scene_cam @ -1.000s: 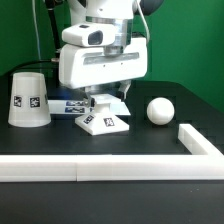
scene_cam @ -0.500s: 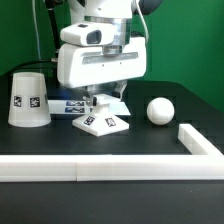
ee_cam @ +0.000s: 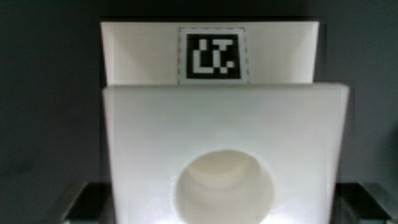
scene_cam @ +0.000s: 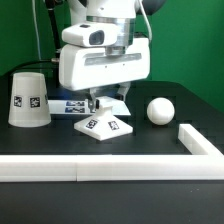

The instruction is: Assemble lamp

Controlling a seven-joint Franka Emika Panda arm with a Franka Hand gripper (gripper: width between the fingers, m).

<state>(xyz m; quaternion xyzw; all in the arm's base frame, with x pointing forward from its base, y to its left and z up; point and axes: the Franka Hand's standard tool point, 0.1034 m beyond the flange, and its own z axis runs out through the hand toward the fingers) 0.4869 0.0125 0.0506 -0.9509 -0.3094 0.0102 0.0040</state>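
From my remote station I see the two-finger gripper point(scene_cam: 99, 106) down low over the black table point(scene_cam: 150, 150), and the flat square white plastic lamp base point(scene_cam: 104, 126) sits right under it, near the middle of the exterior view. The jaws stand wide, one on each side of the base, and appear closed against its edges. In the wrist view the base point(ee_cam: 222, 120) fills the span between the dark finger tips point(ee_cam: 86, 200), though I see only slivers of them at the frame's edge. That view also shows the oval socket hole point(ee_cam: 224, 188) in the base and a black-and-white square tag point(ee_cam: 210, 52) on its far part. In the exterior view the base looks slightly tilted, with its front corner toward the camera. The cup-like tapered white shade point(scene_cam: 28, 98) stands mouth down on the exterior view's left, well apart from the base. The ball-shaped white bulb point(scene_cam: 160, 110) rests on the table on the exterior view's right, near the base but not touching it. The marker board point(scene_cam: 68, 104) lies flat behind the base, and the long white border rail point(scene_cam: 100, 170) runs along the front.
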